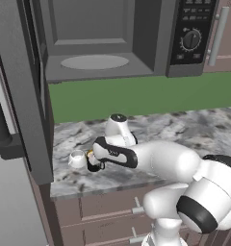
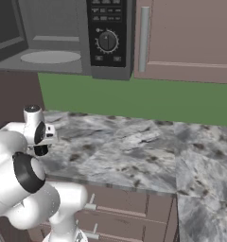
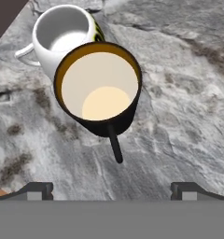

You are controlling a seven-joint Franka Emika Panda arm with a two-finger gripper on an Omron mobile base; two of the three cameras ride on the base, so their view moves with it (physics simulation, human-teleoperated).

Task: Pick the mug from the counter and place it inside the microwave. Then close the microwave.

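While the white arm's two-finger gripper (image 3: pixel 112 189) hangs with its jaws spread wide and nothing between them, the small black mug with a tan inside (image 3: pixel 99 86) stands upright at the centre of the hand view, its thin handle pointing toward the bottom edge. Just beside it, at upper left, sits a white cup (image 3: pixel 60 35). Both rest on the grey-and-white marbled stone counter (image 1: pixel 185 129). Across the top of the left base view, the dark grey microwave (image 1: pixel 112 43) stands open, showing its round turntable (image 1: pixel 94 62).
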